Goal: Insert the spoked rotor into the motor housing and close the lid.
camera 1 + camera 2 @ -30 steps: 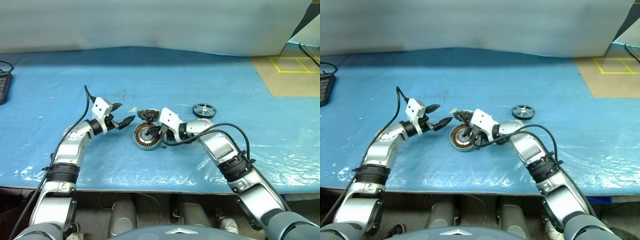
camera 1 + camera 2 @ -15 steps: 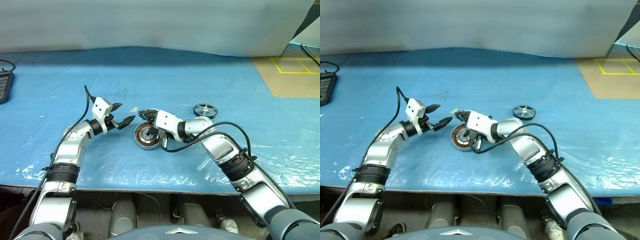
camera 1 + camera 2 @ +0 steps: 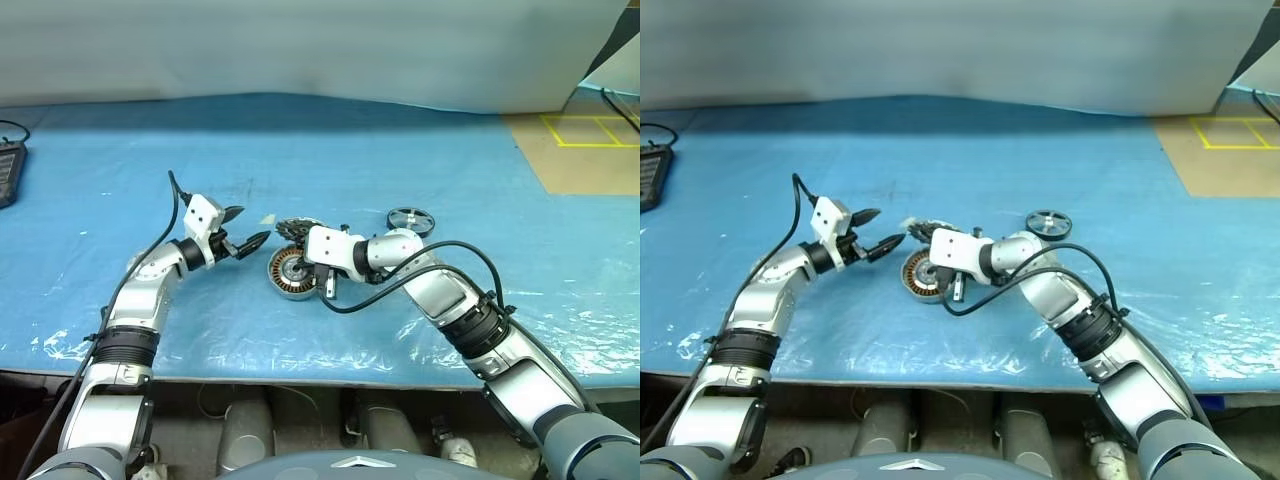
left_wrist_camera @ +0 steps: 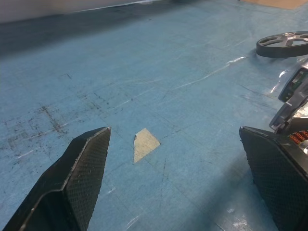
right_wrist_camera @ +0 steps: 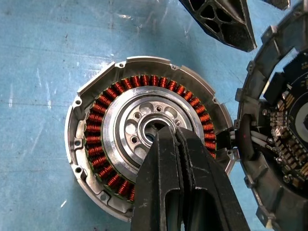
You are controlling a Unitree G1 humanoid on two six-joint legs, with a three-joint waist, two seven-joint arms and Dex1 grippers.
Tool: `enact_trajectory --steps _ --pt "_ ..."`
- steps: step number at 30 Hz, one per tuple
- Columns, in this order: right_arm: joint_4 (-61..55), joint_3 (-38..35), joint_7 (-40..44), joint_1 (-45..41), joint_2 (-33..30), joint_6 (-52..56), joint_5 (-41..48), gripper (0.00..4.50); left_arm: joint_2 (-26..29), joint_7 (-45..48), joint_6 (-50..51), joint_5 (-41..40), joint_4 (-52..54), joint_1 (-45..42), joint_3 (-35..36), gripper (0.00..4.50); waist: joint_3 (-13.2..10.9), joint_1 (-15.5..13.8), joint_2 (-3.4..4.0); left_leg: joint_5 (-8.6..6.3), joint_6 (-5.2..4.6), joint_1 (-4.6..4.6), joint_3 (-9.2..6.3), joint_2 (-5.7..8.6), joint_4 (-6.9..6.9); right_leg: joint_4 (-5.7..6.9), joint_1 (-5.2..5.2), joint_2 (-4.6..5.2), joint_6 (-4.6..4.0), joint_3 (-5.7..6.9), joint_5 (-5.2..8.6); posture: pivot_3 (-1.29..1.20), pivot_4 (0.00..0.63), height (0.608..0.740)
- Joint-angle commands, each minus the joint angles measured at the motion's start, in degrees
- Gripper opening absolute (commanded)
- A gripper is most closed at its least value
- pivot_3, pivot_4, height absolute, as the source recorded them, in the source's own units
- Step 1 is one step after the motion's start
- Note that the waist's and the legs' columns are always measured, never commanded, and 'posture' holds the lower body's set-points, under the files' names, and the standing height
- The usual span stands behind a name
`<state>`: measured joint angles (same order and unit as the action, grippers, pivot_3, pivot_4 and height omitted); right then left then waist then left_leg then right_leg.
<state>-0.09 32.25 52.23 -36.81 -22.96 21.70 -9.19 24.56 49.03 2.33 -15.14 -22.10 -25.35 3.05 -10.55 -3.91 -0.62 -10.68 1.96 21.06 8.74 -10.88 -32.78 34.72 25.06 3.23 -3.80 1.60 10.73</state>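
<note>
The motor housing, a grey cup with copper windings and a silver hub, lies open side up on the blue mat near the table's middle. My right gripper is shut, its tips right over the hub's centre hole, nothing held. The lid lies just beyond the housing, toothed rim and dark inside showing, joined to it by thin white wires. The spoked rotor rests flat on the mat to the right, apart from both grippers. My left gripper hovers open and empty left of the housing.
A small tan patch sticks to the mat under the left gripper. A black device sits at the far left edge. A brown board with yellow tape lies at the back right. The table's front edge is close below the arms.
My right wrist has rolled and its hand has shifted slightly left over the housing, the arm now hiding more of the rotor behind. The left arm, housing, lid and rotor have stayed put.
</note>
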Motion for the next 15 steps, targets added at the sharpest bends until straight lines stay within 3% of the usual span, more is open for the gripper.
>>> enact_trajectory --steps 1,15 --pt "1.6 1.7 -0.1 0.5 -0.8 -0.2 -3.1 0.02 0.6 -0.1 -0.5 -0.3 2.1 0.1 0.7 4.50 0.0 0.0 0.00 0.00 0.00 -0.01 0.00 0.00 0.00 0.00 -0.01 0.00 0.00 0.00 0.00 0.00 0.150 0.740" --pt "-0.6 -2.9 1.0 0.9 0.0 1.1 0.3 0.02 0.4 0.0 -0.7 -0.2 1.8 0.0 0.5 4.50 0.0 -0.1 0.00 0.00 -0.01 -0.04 -0.01 0.01 -0.01 0.00 -0.05 0.00 0.00 -0.01 0.00 0.00 0.150 0.740"
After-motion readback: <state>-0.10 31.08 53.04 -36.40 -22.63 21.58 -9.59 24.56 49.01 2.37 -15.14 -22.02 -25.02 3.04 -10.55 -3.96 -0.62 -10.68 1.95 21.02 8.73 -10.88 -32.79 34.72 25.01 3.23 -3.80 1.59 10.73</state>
